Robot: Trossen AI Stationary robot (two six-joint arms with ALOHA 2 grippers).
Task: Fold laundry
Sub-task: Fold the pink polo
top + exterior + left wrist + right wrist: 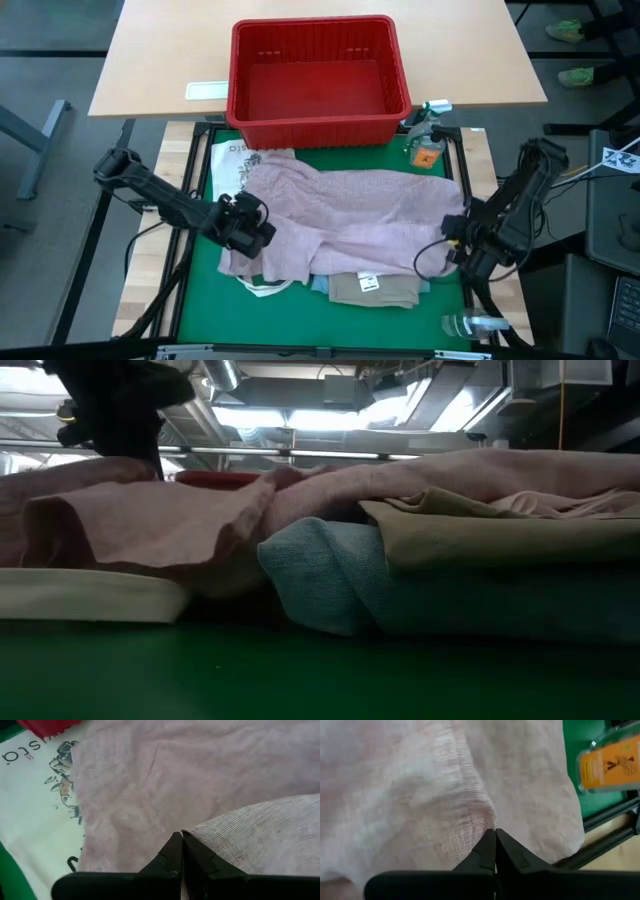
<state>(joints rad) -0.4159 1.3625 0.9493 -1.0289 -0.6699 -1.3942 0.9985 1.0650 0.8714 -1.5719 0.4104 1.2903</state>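
A large pale pink shirt (pixel 350 215) lies spread over the green mat (pixel 200 310), covering most of a pile. A white printed T-shirt (pixel 225 165) sticks out under its left side. A folded tan cloth (pixel 375 288) and light blue jeans (pixel 330 575) stick out at the near edge. My left gripper (pixel 245 225) is shut at the shirt's left side. My right gripper (pixel 455 235) is shut at the shirt's right side. My left gripper pinches an edge of the pink shirt (pixel 200 827) between its two shut fingers, slanting down from the table's left. That flap is raised off the rest of the shirt; how many layers it has does not show. My right gripper pinches a ridge of the pink shirt along a seam (pixel 487 817) at the shirt's right side, slanting down from the table's right. The cloth gathers up toward the fingertips, and the rest lies on the pile.
A red plastic basket (pixel 318 80) stands at the far edge of the mat. A bottle with an orange label (pixel 425 150) lies at the far right corner, and a clear bottle (pixel 470 325) lies at the near right corner. A black frame (pixel 190 200) borders the mat.
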